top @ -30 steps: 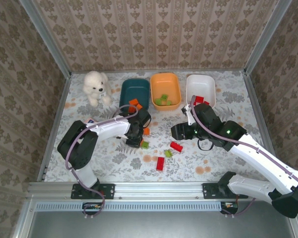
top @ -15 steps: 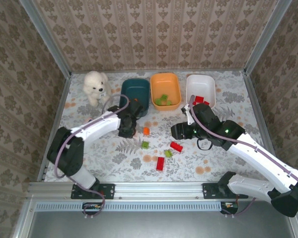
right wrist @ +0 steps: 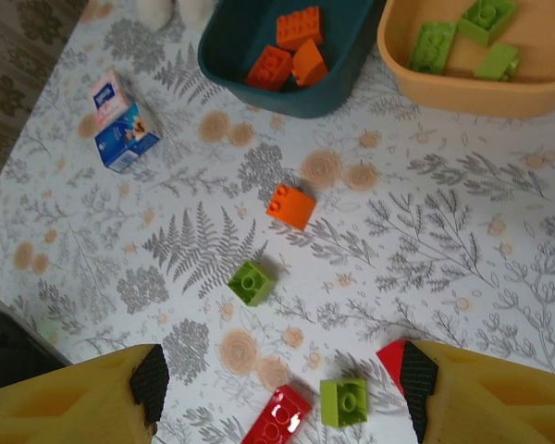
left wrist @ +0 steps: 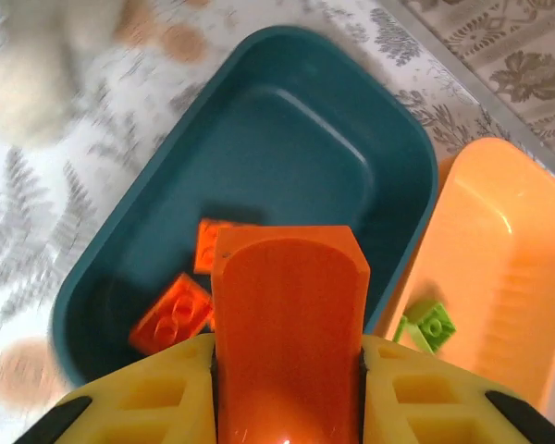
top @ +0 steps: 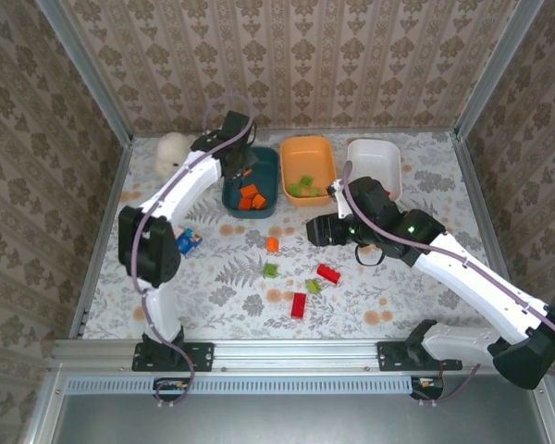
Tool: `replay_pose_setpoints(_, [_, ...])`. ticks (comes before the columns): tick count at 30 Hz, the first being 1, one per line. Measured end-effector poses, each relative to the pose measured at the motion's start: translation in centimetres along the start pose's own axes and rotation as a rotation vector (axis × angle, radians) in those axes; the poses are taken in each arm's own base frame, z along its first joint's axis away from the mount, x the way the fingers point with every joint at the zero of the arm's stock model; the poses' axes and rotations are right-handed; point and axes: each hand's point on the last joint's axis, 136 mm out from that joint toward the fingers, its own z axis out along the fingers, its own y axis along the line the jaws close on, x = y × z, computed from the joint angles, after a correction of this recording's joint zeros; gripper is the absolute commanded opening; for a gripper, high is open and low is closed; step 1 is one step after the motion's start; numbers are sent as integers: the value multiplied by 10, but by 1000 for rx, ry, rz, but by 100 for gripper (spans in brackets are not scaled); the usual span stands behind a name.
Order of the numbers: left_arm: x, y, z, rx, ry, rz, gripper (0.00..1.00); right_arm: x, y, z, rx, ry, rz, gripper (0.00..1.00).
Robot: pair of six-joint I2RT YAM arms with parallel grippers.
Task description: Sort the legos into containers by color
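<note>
As seen from above, floral worktop (top: pixel 407 296) bearing three containers in a row at its far edge: dark teal tub (top: pixel 270 178) on the left, orange tub (top: pixel 310 155) in the middle, white tub (top: pixel 375 159) on the right. Left pincer (left wrist: pixel 289 393) poised over the dark teal tub, narrowed on an orange brick (left wrist: pixel 289 296) clamped between the yellow fingers (left wrist: pixel 157 398); below it, three more orange bricks (left wrist: pixel 171 316) on the tub floor. Right pincer (right wrist: pixel 284 381) hovering wide and empty above the loose pieces. Towards the left of the worktop, a small blue-and-pink carton (top: pixel 189 240), no part of the sort. Green bricks (top: pixel 303 187) lying in the orange tub. Scattered on the cloth between tubs and arm bases: one orange lego (right wrist: pixel 291 205), two green legos (right wrist: pixel 252 282), two red legos (right wrist: pixel 277 416).

Judged light, rigid and hollow, with smooth glossy walls likely to slip under an off-centre squeeze; not fragile, so safe to release from low over a tub. Best taken across two opposite flat side walls, centred, studs upward, never by the knobs or on a corner.
</note>
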Motion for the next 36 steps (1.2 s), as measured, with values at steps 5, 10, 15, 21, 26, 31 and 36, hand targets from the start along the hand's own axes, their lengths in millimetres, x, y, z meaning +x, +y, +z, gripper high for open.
replay_pose_setpoints(5, [-13, -9, 51, -18, -11, 173, 13, -4, 3, -2, -7, -8, 3, 71])
replay_pose_setpoints(10, [-24, -6, 90, -62, -31, 248, 14, -4, 2, -2, -7, -8, 15, 71])
replay_pose_setpoints(15, [-18, 4, 124, -110, -9, 271, 14, -4, 2, -7, -8, -15, 30, 71])
replay_pose_setpoints(21, [-8, 18, 141, -186, 19, 304, 16, -3, 1, -13, -5, -23, 34, 71])
replay_pose_setpoints(26, [-4, 30, 138, -260, 36, 325, 22, -1, 0, -13, -1, -15, 37, 72])
replay_pose_setpoints(31, [1, 35, 132, -292, 63, 346, 43, 0, -1, -10, 5, -3, 38, 73])
replay_pose_setpoints(36, [3, 33, 129, -295, 73, 358, 54, 16, -9, 3, 41, 80, 36, 73])
